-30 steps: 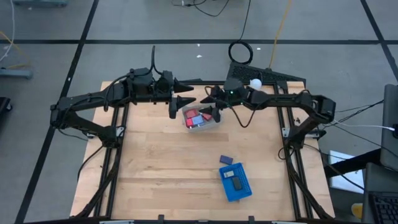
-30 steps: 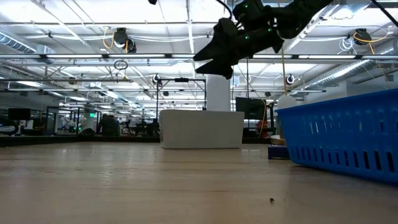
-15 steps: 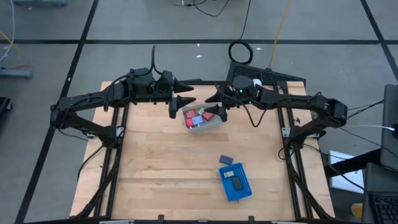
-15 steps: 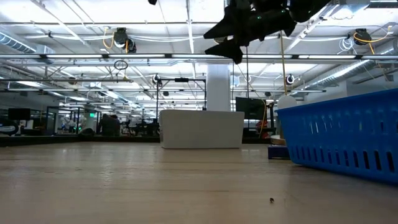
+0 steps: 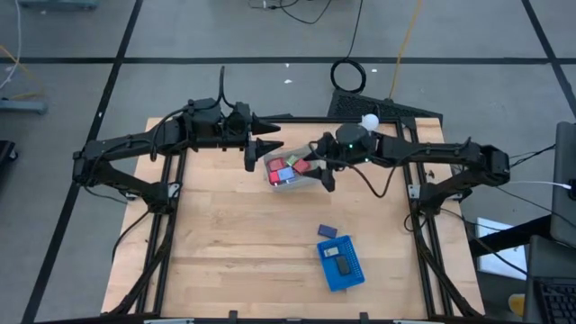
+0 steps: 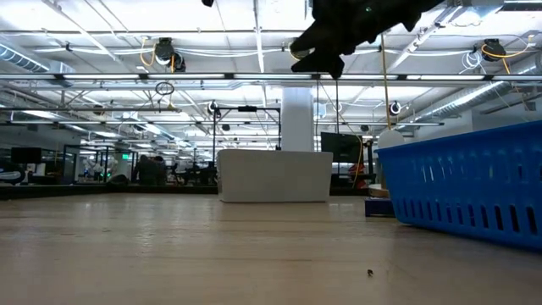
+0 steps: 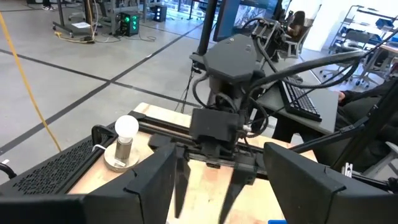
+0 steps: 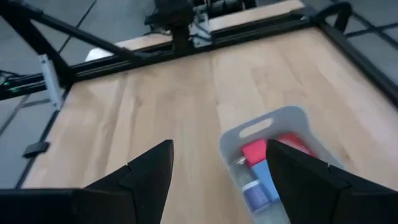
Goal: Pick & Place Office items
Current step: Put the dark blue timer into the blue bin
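Several office items (image 5: 286, 169), red, blue and light blue blocks, lie in the pale bin (image 5: 306, 180) at the table's far middle. The right wrist view shows the bin (image 8: 292, 121) with a red piece (image 8: 255, 151) and a blue piece (image 8: 258, 183) inside. One dark blue piece (image 5: 327, 231) rests flat on the table, and two small pieces (image 5: 337, 256) lie on the blue tray (image 5: 351, 277). My right gripper (image 5: 317, 169) (image 8: 219, 149) hangs open high over the bin's right end, empty. My left gripper (image 5: 273, 137) (image 7: 221, 155) is open and empty, just left of the bin.
In the low view the bin (image 6: 273, 175) stands far off, the tray's wall (image 6: 461, 182) fills the right side, and my right gripper (image 6: 326, 47) is near the top. A bulb-topped stand (image 7: 124, 143) sits at the table's far edge. Bare wood lies on the left and near sides.
My right gripper has risen and drifted from the bin's far side toward the table's near right, over the bin's right end, still open. The left arm and the items have kept still.
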Robot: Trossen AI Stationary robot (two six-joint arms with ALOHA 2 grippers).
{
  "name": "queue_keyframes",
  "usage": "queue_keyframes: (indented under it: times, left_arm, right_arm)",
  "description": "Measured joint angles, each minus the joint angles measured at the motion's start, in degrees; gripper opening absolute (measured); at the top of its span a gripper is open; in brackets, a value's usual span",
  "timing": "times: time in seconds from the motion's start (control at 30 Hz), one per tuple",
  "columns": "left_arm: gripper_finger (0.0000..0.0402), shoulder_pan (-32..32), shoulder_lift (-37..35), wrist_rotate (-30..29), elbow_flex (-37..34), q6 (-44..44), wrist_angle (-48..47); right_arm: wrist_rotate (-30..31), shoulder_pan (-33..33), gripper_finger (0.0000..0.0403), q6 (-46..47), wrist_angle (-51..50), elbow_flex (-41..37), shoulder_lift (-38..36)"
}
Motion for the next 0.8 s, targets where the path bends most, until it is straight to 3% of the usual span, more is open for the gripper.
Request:
queue_keyframes:
  times: [0.17, 0.4, 0.8]
  left_arm:
    - [0.0244, 0.00, 0.00, 0.28, 0.00, -1.23, -0.18]
    - [0.0244, -0.54, 0.00, 0.35, 0.00, -1.95, -0.59]
    - [0.0244, -2.09, 0.00, 0.32, 0.00, -1.82, -0.06]
  right_arm:
    - [-0.04, 3.04, 0.0247, 1.55, -3.68, 0.00, -1.09]
    - [1.25, 6.70, 0.0247, -3.15, -10.04, 0.01, -4.57]
    - [1.43, 6.41, 0.0247, -10.24, -22.17, 0.00, -11.57]
